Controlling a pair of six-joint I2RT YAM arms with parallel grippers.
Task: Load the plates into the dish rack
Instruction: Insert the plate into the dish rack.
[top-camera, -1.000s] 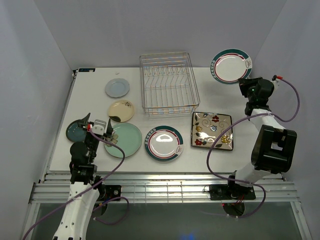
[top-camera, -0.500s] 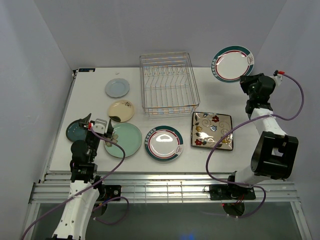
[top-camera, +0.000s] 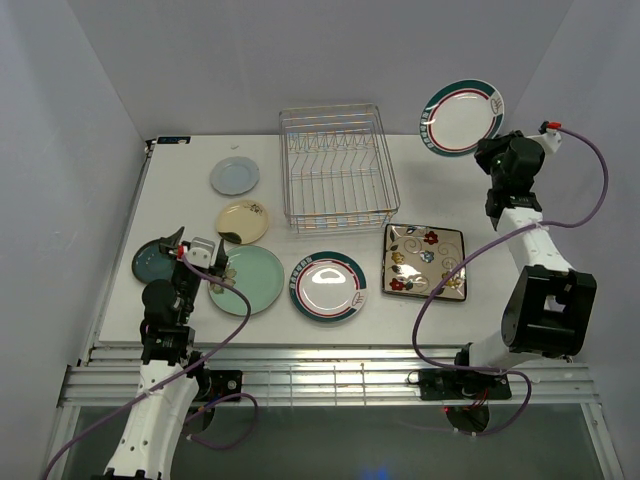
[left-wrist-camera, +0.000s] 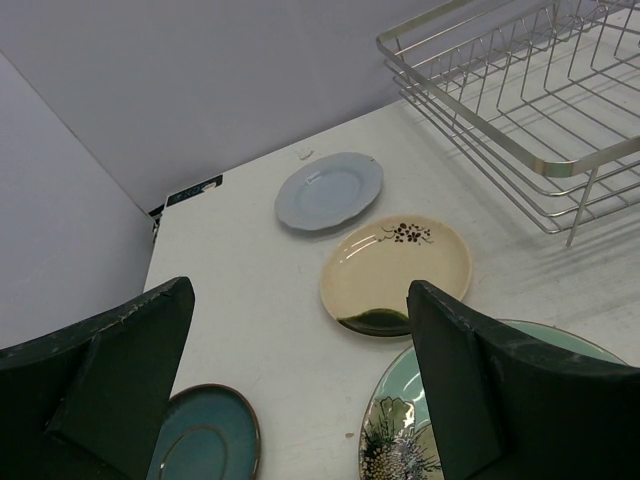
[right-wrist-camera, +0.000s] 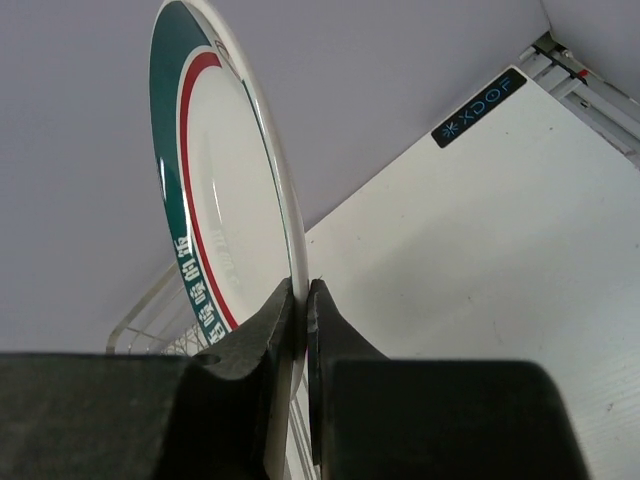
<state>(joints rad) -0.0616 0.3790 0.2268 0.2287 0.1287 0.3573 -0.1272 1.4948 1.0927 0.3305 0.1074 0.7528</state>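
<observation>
Top camera: high behind bases, looking down on white counter (top-camera: 180, 200). Wrist cameras: low, close; left shares silver wire rack (top-camera: 338, 165) with top.

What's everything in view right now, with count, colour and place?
held plate: one, white with teal-red rim, in the air right of the rack
rimmed plate: one, same colours, flat before the rack
green plate: one, pale green, left of the rimmed plate
dark teal plate: one, near left edge
cream plate: one, left of the rack
blue-grey plate: one, far left
square plate: one, floral, near right
dish rack: one, silver wire, far centre, empty
table: one, white
left gripper: open, empty
right gripper: shut on the held plate's rim
</observation>
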